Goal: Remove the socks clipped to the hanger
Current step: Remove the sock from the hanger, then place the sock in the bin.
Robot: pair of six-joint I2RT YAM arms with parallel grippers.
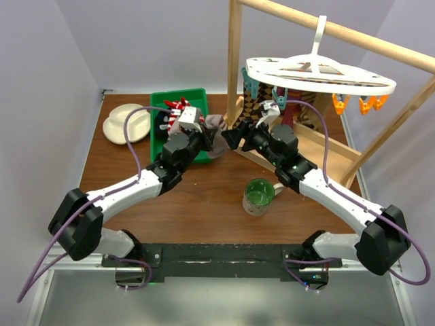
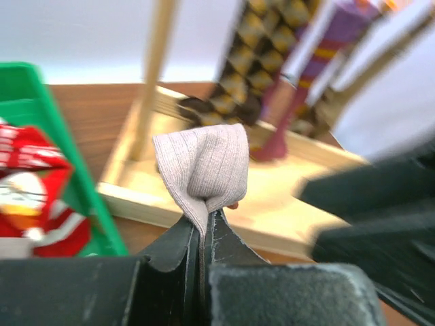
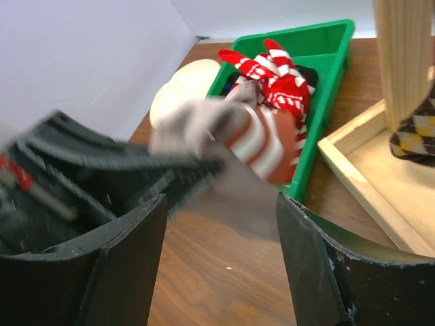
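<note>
Grey ribbed sock (image 2: pixel 204 163) looks light, limp and floppy, so pinch a fold; left gripper (image 2: pixel 202 227) is clamped tight on its bunched end; right gripper (image 3: pixel 221 204) gapes, holding nothing; green bin (image 1: pixel 178 93) at its 9 o'clock; checkered sock (image 1: pixel 250 109) hangs clipped to the hanger (image 1: pixel 319 75) at 2 o'clock.

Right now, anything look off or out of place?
Nothing spilled or damaged. Only oddity: a grey sock bunched in the shut left tool, off the hanger but beside the green bin, not in it.

a lab test cell — plain white walls (image 1: pixel 136 41) boxing a wooden table (image 1: pixel 204 204).
</note>
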